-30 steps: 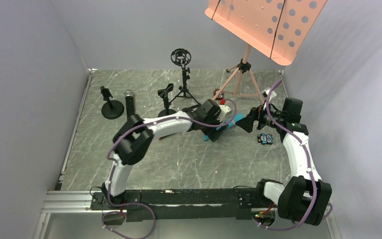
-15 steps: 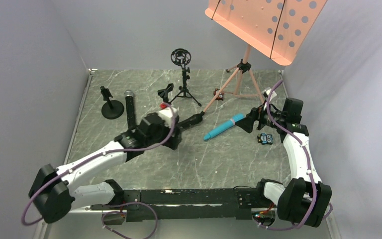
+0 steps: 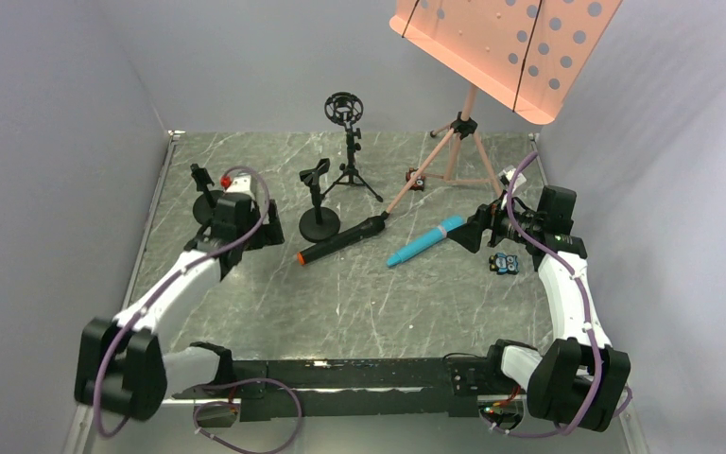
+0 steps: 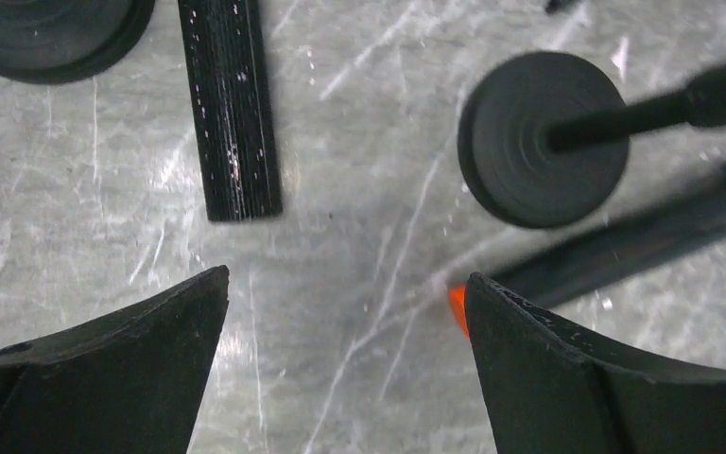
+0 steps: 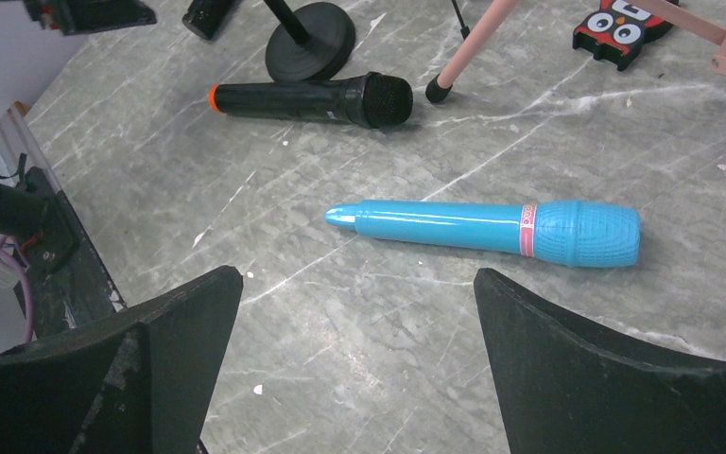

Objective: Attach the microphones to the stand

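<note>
Black ribbed plastic is all I get of one mic: the ribbed black mic (image 4: 232,104) runs off the top of the left wrist view, head cut off, and from overhead my left arm covers it. It lies flat on the grey marbled table (image 3: 359,303) between two disc bases. The left disc stand (image 3: 200,206) is half hidden behind that arm overhead and clipped by the frame corner at the wrist. My left gripper (image 4: 345,277) hangs just short of the handle's end, fingers spread wide, nothing between them. The right gripper (image 5: 359,274) is likewise released and empty, near the cyan mic (image 5: 482,227), which lies flat, apart from it. The orange-ended mic (image 3: 340,239) lies flat too, just beside the centre disc stand (image 3: 319,225), its head near a foot of the pink music stand (image 3: 492,47). A small blue-and-black object (image 3: 503,263) by the right arm is an owl figure.

Count: three mics, all lying on the table; three black mic stands, two disc-based and one tripod stand (image 3: 348,165) with a ring mount; one music stand; two owl figures (image 5: 619,24).
</note>
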Robot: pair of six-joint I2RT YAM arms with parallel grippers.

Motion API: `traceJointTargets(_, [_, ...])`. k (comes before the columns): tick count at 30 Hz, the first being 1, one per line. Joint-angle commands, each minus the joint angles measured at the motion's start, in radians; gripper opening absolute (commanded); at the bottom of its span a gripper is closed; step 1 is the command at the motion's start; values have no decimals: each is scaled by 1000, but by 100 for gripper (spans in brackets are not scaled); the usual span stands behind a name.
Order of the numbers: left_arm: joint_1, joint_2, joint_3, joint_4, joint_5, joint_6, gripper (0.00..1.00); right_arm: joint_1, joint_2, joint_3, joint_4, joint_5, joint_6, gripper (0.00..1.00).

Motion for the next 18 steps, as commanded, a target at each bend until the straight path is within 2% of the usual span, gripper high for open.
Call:
traceJointTargets(1, [35, 207, 181, -71, -75, -28, 99, -5, -12, 9, 39, -37, 8, 100])
traceJointTargets(5, [64, 370, 318, -104, -158, -7, 98, -4, -8, 8, 40, -38, 10, 100])
traceJointTargets(11, [104, 537, 443, -142, -160, 12, 96, -3, -1, 10, 39, -38, 8, 100])
traceJointTargets(15, [102, 594, 501, -189, -148, 29, 94, -3, -1, 11, 36, -36, 5, 100])
traceJointTargets(18, [96, 576, 498, -199, -129, 56, 94, -3, -1, 8, 41, -36, 8, 100])
